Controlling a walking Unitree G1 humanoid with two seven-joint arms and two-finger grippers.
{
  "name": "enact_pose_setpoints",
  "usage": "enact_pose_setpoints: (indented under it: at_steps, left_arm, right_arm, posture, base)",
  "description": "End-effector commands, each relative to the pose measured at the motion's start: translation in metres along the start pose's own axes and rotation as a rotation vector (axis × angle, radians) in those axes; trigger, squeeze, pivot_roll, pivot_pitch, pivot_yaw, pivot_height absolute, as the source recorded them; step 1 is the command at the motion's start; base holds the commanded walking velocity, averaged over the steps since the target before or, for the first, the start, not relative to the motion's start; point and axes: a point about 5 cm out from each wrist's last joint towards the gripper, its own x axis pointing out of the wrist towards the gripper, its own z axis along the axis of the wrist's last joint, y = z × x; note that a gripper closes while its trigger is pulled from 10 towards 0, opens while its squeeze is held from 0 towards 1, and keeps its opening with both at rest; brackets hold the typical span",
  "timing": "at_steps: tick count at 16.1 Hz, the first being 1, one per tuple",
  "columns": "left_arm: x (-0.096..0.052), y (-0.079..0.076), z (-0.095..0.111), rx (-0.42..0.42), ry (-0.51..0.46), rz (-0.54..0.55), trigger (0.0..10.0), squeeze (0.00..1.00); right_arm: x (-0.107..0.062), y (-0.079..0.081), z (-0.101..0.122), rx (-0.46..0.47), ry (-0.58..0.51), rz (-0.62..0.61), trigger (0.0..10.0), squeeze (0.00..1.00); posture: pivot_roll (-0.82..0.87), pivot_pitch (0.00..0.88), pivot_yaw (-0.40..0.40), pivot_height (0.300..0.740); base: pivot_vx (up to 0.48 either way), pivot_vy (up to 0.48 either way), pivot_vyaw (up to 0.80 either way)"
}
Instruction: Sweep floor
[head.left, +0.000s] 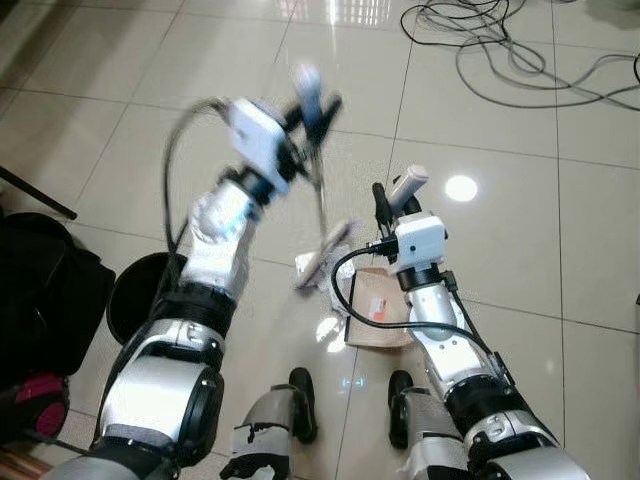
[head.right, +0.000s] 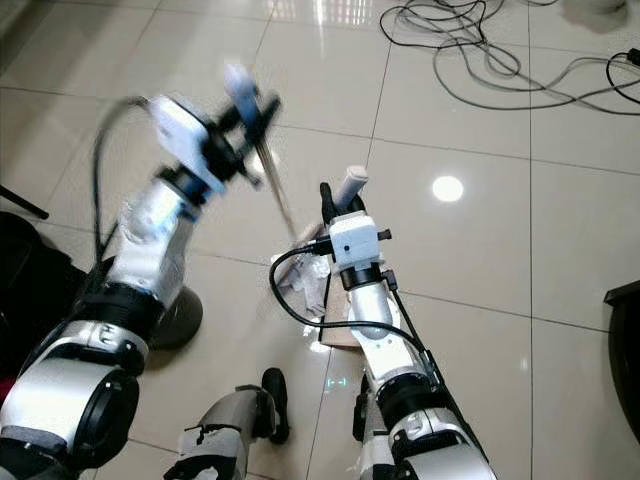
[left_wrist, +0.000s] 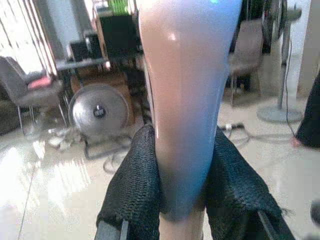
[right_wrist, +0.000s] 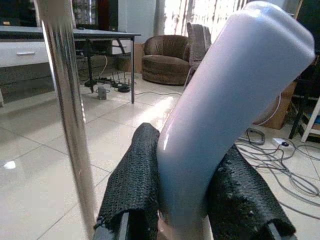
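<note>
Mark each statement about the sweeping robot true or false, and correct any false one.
1. The left gripper is shut on a broom handle. True.
2. The right gripper is open, holding nothing. False: it is shut on a pale handle.
3. The floor is carpeted. False: it is glossy tile.
4. Cables lie on the floor ahead. True.
5. A tan dustpan lies near the robot's feet. True.

Head stereo pair looking steeply down at tiled floor (head.left: 500, 250), wrist cameras close along gripped handles
</note>
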Motion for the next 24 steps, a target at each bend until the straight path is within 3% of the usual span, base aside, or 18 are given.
enact_pose_setpoints:
  at_steps: [1, 4, 7, 10, 15, 19, 20, 21, 22, 23, 24]
  left_arm:
    - [-0.004, -0.007, -0.009, 0.028, 0.031, -0.007, 10.0, 0.0]
    - [-0.011, -0.032, -0.029, 0.047, 0.105, -0.063, 10.0, 0.0]
    - [-0.011, -0.051, -0.04, -0.019, 0.136, -0.069, 10.0, 0.0]
    - [0.008, -0.054, -0.029, -0.155, 0.054, 0.019, 10.0, 0.0]
    - [0.032, -0.057, -0.003, -0.273, -0.108, -0.054, 10.0, 0.0]
    - [0.038, -0.028, 0.021, -0.185, -0.182, -0.072, 10.0, 0.0]
    - [0.037, -0.008, 0.035, -0.155, -0.222, -0.079, 10.0, 0.0]
    - [0.037, 0.001, 0.043, -0.139, -0.24, -0.087, 10.0, 0.0]
    - [0.032, 0.025, 0.059, -0.087, -0.253, -0.101, 10.0, 0.0]
    - [0.03, 0.033, 0.062, -0.062, -0.241, -0.099, 10.0, 0.0]
    - [0.026, 0.053, 0.068, -0.066, -0.193, -0.028, 10.0, 0.0]
  right_arm:
    - [-0.014, 0.015, -0.01, 0.046, 0.07, 0.015, 10.0, 0.0]
    - [-0.019, 0.023, -0.005, 0.069, 0.052, 0.009, 10.0, 0.0]
    - [-0.025, 0.024, -0.004, 0.081, 0.059, -0.006, 10.0, 0.0]
    - [-0.026, 0.026, -0.004, 0.086, 0.07, -0.001, 10.0, 0.0]
    - [-0.021, 0.026, -0.004, 0.088, 0.077, 0.004, 10.0, 0.0]
    - [-0.021, 0.022, -0.006, 0.083, 0.083, 0.003, 10.0, 0.0]
    - [-0.02, 0.019, -0.007, 0.079, 0.087, 0.002, 10.0, 0.0]
    - [-0.02, 0.017, -0.007, 0.078, 0.088, 0.002, 10.0, 0.0]
    - [-0.018, 0.011, -0.009, 0.073, 0.094, -0.003, 10.0, 0.0]
    - [-0.017, 0.007, -0.011, 0.074, 0.101, -0.012, 10.0, 0.0]
    - [-0.018, -0.001, -0.011, 0.074, 0.1, -0.03, 10.0, 0.0]
  posture:
    - [0.09, 0.382, 0.135, 0.74]
    - [0.04, 0.384, 0.144, 0.74]
    - [0.03, 0.391, 0.142, 0.74]
    - [0.03, 0.389, 0.133, 0.74]
    - [0.05, 0.389, 0.121, 0.74]
    - [0.06, 0.385, 0.111, 0.74]
    - [0.07, 0.379, 0.104, 0.74]
    - [0.07, 0.377, 0.103, 0.74]
    - [0.08, 0.365, 0.09, 0.74]
    - [0.08, 0.344, 0.078, 0.74]
    - [0.09, 0.31, 0.066, 0.74]
  base:
    - [0.0, 0.0, 0.0]
    - [0.0, 0.0, 0.0]
    - [0.0, 0.0, 0.0]
    - [0.0, 0.0, 0.0]
    - [0.0, 0.0, 0.0]
    - [0.0, 0.0, 0.0]
    - [0.0, 0.0, 0.0]
    - [0.0, 0.0, 0.0]
    - [0.0, 0.0, 0.0]
    - [0.0, 0.0, 0.0]
    - [0.0, 0.0, 0.0]
